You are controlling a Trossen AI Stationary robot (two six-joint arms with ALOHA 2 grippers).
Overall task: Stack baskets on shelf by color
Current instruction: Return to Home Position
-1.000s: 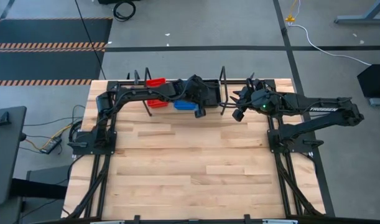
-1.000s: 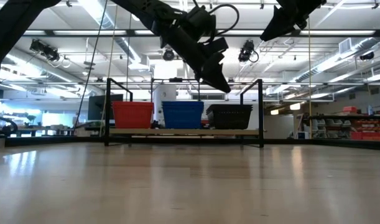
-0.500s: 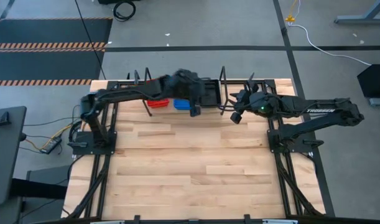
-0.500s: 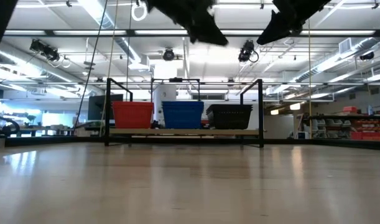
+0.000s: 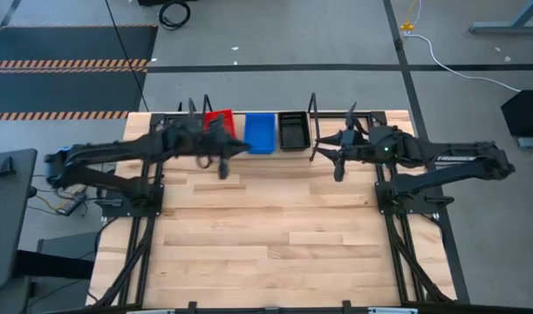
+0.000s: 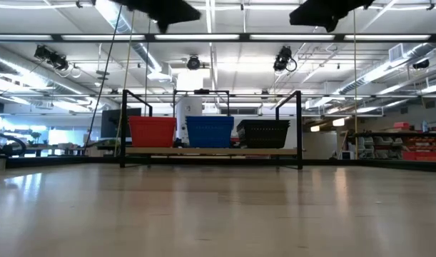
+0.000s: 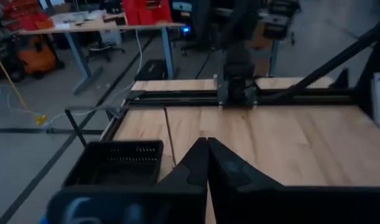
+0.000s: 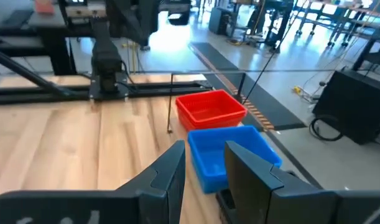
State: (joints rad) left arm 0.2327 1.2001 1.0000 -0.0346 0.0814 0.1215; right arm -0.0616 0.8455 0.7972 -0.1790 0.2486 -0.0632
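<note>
Stacking looks done: red baskets [image 5: 219,117], blue baskets [image 5: 259,133], black baskets [image 5: 293,130] sit left to right on the shelf [image 6: 210,150] at the bench [image 5: 275,227] far edge, left tool [image 7: 207,163] closed and empty, right tool [image 8: 205,150] slightly parted and empty, only homing left.

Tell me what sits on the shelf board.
The shelf carries a red stack, a blue stack and a black stack side by side. How many baskets each holds cannot be seen.
</note>
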